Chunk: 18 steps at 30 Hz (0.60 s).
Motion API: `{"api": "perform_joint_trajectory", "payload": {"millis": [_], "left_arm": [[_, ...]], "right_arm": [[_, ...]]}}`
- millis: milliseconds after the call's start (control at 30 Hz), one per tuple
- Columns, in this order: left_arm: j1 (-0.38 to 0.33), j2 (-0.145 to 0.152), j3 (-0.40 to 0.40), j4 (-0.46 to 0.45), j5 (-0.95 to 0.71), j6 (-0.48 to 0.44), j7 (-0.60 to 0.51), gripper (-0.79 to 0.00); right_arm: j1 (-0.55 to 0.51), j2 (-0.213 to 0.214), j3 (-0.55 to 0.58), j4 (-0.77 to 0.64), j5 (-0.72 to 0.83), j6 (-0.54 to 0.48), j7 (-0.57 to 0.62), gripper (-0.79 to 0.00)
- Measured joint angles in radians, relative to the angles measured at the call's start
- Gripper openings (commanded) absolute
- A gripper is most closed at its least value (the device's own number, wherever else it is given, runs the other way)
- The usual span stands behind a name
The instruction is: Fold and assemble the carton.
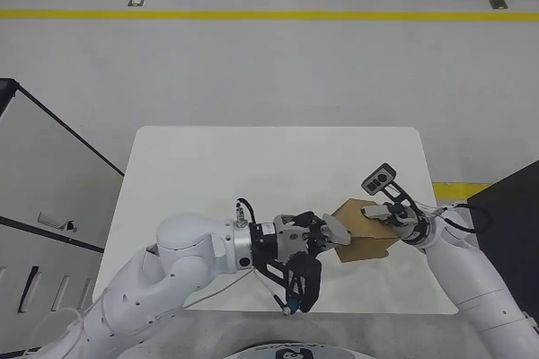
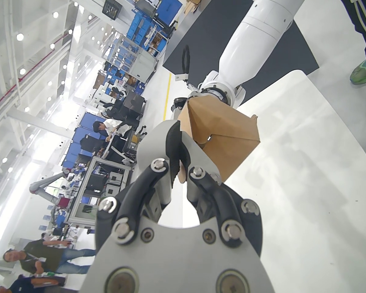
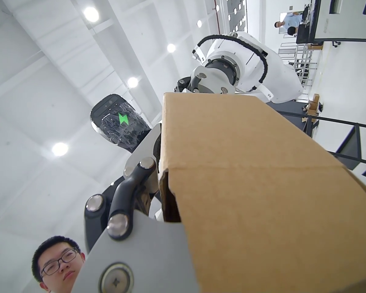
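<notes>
my left pincer (image 2: 181, 143) is clenched on a thin cardboard flap at one end of the carton (image 2: 228, 132); a sliver of brown shows between the pads. the box body extends straight out past the tips, one corner pointing down toward the table (image 1: 251, 170). my right pincer (image 1: 382, 215) sits at the carton's opposite end, against its top side; grip state there: cannot tell. the carton is between the two pincers, over the table's near right part.
</notes>
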Motion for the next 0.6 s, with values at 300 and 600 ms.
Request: {"api": "perform_joint_trajectory", "payload": {"millis": [300,600], "left_arm": [[-0.019,-0.005,0.035,0.027,0.014,0.007,0.002,-0.785],[-0.013,-0.009,0.027,0.060,-0.046,0.035,-0.014,-0.785]], "right_arm": [[-0.001,0.006,-0.014,-0.021,0.024,-0.013,0.000,-0.785],[0.002,0.011,-0.023,-0.020,0.045,-0.023,0.000,-0.785]]}}
